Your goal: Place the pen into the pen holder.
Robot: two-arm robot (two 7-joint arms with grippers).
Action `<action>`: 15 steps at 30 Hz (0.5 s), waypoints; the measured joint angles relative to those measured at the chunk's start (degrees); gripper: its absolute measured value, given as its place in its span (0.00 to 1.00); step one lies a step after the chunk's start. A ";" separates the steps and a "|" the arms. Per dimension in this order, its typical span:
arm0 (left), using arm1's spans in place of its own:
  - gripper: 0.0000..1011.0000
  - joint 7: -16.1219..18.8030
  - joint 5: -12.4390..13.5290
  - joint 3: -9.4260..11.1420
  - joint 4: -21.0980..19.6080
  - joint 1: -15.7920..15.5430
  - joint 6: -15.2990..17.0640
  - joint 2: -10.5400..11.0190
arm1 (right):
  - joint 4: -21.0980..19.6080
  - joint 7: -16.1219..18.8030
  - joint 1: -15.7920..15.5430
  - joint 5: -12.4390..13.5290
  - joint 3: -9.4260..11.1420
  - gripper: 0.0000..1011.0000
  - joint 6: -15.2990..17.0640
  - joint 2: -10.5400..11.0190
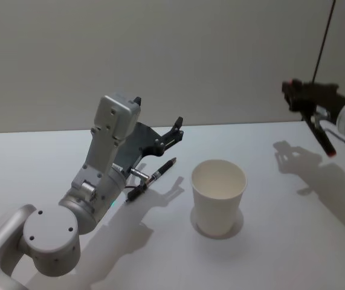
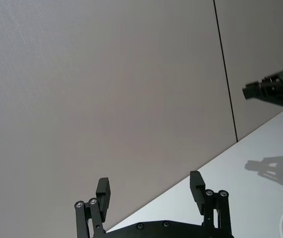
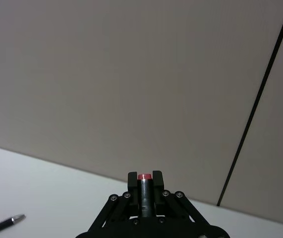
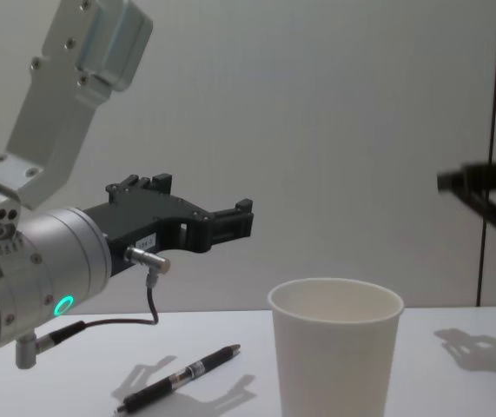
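While the left gripper [image 2: 150, 188] hangs in the air to the left of the white paper cup [image 1: 216, 212], its two black fingers [image 2: 104, 191] spread wide with nothing between them, a black pen with a silver band [image 1: 152, 179] lies flat on the white table [image 1: 51, 157] beneath it. This pen is just left of the cup and apart from it, with its pointed end nearer the cup. The cup stands upright on the table, plain and unprinted, with a rolled rim, walls tapering toward the base and a bare white inside. Well to the right of the cup and higher than its rim, the right gripper [image 3: 144, 177] has its fingers closed tight on a dark pen with a red end [image 3: 144, 201], held clear of the table.
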 joint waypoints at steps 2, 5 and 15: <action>0.99 0.00 0.00 0.00 0.00 0.00 0.00 0.00 | -0.18 0.14 0.48 0.10 0.08 0.16 -0.81 -0.17; 0.99 0.00 0.00 0.00 0.00 0.00 0.00 0.00 | -0.50 0.54 1.54 0.45 0.23 0.16 -3.01 -0.54; 0.99 0.00 0.00 0.00 0.00 0.00 0.00 0.00 | -0.94 1.45 3.82 0.91 0.44 0.16 -8.42 -1.44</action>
